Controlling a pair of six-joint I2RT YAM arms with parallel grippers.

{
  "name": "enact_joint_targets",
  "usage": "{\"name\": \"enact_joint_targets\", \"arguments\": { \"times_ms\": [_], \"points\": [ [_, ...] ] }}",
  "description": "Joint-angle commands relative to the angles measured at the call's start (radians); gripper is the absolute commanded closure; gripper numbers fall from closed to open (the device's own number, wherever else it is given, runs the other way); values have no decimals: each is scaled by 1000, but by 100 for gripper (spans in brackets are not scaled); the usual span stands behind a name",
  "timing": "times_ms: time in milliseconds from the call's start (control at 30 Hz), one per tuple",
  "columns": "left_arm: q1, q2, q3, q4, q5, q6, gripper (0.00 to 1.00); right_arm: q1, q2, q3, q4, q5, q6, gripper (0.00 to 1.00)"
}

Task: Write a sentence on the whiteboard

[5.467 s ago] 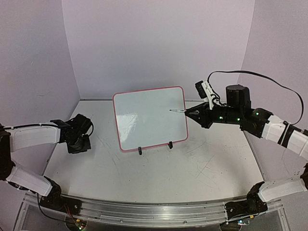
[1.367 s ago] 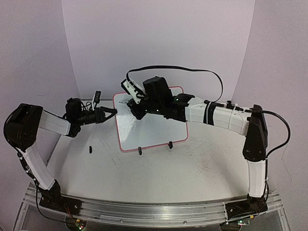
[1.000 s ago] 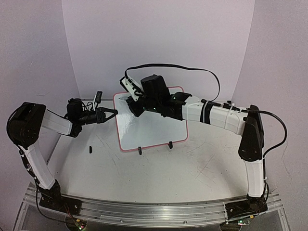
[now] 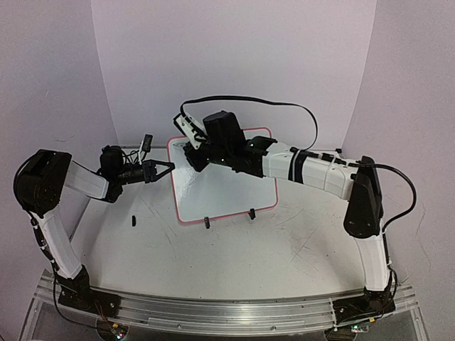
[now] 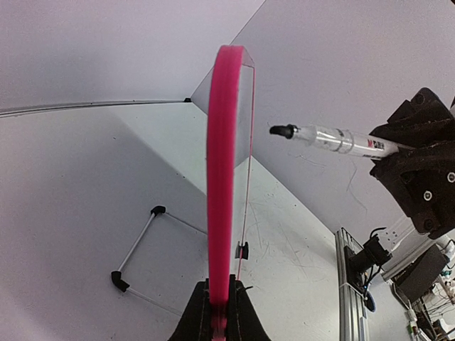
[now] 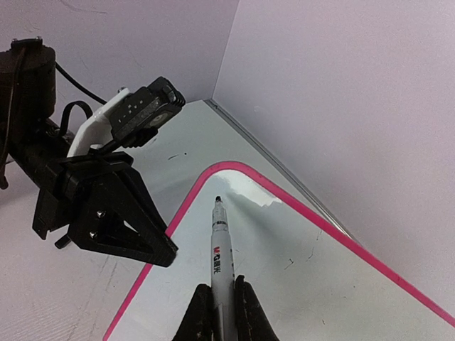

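Observation:
The whiteboard [image 4: 227, 188], white with a pink frame, stands tilted on two black clip feet at mid-table. My left gripper [image 4: 168, 168] is shut on its left frame edge [image 5: 220, 156], which runs edge-on between the fingers [image 5: 219, 316]. My right gripper [image 4: 190, 158] is shut on a white marker [image 6: 222, 259] with its cap off. The black tip [image 6: 217, 201] hovers just over the board's top left corner [image 6: 234, 174]. No sentence is in view on the board's face [image 6: 320, 277]. The marker [image 5: 334, 140] shows in the left wrist view too.
A small black piece [image 4: 133, 219] lies on the table left of the board. A wire stand [image 5: 135, 249] props the board from behind. Lilac walls close in behind and on both sides. The right arm [image 4: 313, 167] stretches across the board's top.
My left gripper's fingers have closed onto the board's left edge. The right gripper has carried the marker slightly left, toward the board's top left corner.

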Motion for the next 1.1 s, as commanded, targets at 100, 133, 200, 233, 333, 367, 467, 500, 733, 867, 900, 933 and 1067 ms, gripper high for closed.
{"name": "enact_joint_targets", "arguments": {
  "times_ms": [100, 133, 200, 233, 333, 367, 467, 500, 733, 867, 900, 933, 1067],
  "points": [
    [-3, -4, 18, 23, 7, 27, 100, 0, 19, 48, 10, 34, 13, 100],
    [-3, -4, 19, 24, 7, 27, 100, 0, 20, 50, 9, 32, 13, 100],
    [-3, -5, 20, 23, 8, 28, 100, 0, 26, 54, 3, 32, 13, 100],
    [-3, -6, 20, 23, 8, 26, 100, 0, 27, 55, -1, 32, 13, 100],
    [-3, -6, 22, 24, 10, 27, 100, 0, 33, 57, -5, 32, 13, 100],
    [-3, -6, 21, 23, 11, 26, 100, 0, 33, 56, -5, 33, 14, 100],
    [-3, -11, 18, 23, 10, 27, 100, -1, 39, 59, -6, 36, 17, 100],
    [-2, -12, 17, 23, 10, 28, 100, -2, 41, 60, -6, 36, 18, 100],
    [-3, -17, 17, 23, 12, 28, 100, -3, 41, 61, -7, 38, 24, 100],
    [-2, -19, 19, 24, 11, 28, 100, -3, 36, 48, -11, 40, 27, 100],
    [-3, -19, 20, 23, 11, 28, 100, -3, 34, 44, -11, 39, 28, 100],
    [-3, -19, 21, 23, 12, 28, 100, -3, 31, 41, -11, 38, 30, 100],
    [-3, -20, 22, 23, 12, 28, 100, -3, 20, 24, -14, 31, 37, 100]
  ]
}}
